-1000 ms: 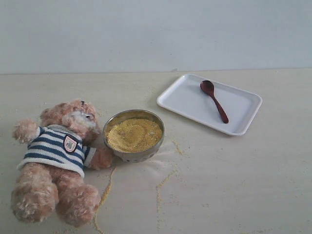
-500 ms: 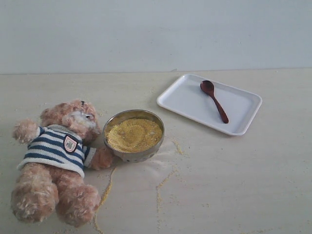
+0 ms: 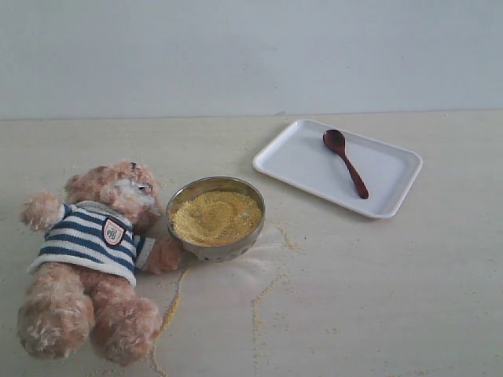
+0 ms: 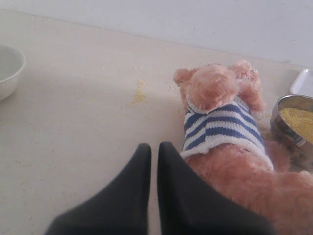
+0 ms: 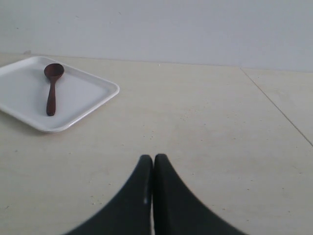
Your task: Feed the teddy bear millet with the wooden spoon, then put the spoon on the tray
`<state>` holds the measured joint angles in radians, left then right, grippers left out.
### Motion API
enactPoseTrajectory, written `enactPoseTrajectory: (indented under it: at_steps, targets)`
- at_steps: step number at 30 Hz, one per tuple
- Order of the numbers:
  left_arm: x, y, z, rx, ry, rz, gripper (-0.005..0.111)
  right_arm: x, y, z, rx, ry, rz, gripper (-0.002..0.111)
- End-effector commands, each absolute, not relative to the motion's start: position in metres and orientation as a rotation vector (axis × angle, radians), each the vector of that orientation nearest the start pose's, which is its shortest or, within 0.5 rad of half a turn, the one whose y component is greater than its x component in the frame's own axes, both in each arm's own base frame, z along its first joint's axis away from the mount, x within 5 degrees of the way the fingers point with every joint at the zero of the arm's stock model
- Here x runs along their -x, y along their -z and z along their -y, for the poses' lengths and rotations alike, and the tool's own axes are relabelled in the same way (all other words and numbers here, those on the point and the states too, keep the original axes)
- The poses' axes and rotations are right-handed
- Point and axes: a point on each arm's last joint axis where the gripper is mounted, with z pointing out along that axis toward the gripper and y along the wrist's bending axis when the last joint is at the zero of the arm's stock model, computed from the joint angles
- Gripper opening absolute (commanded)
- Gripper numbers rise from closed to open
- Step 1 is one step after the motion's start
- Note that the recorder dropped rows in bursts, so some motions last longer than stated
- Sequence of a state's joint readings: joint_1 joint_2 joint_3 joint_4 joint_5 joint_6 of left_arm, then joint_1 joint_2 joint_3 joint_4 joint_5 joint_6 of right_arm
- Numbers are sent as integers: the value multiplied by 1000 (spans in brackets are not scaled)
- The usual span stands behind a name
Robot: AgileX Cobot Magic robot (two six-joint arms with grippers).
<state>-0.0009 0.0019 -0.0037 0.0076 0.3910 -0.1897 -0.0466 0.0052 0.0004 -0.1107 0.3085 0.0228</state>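
The teddy bear (image 3: 94, 251) in its striped shirt lies on its back at the left, one paw against the metal bowl (image 3: 216, 250) heaped with millet (image 3: 215, 216). The wooden spoon (image 3: 344, 161) lies on the white tray (image 3: 302, 161) at the back right. No arm shows in the exterior view. In the left wrist view my left gripper (image 4: 154, 147) is shut and empty, beside the teddy bear (image 4: 225, 117) with the bowl (image 4: 286, 129) beyond. My right gripper (image 5: 153, 157) is shut and empty over bare table, well apart from the tray (image 5: 83, 93) and the spoon (image 5: 51, 88).
Thin trails of millet (image 3: 255, 310) lie scattered on the table in front of the bowl. A white bowl (image 4: 7, 71) stands at the edge of the left wrist view. A small millet patch (image 4: 139, 93) lies near the bear's head.
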Motion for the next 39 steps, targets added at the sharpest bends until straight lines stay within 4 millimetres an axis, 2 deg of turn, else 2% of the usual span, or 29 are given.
enactPoseTrajectory:
  at_steps: [1, 39]
  targets:
    - [-52, -178, 1, 163, 134, -1867, 5, -54, -187, 6, 9, 126, -1780, 0]
    - [-52, -178, 1, 163, 134, -1867, 5, -54, -184, 6, 9, 130, -1806, 0]
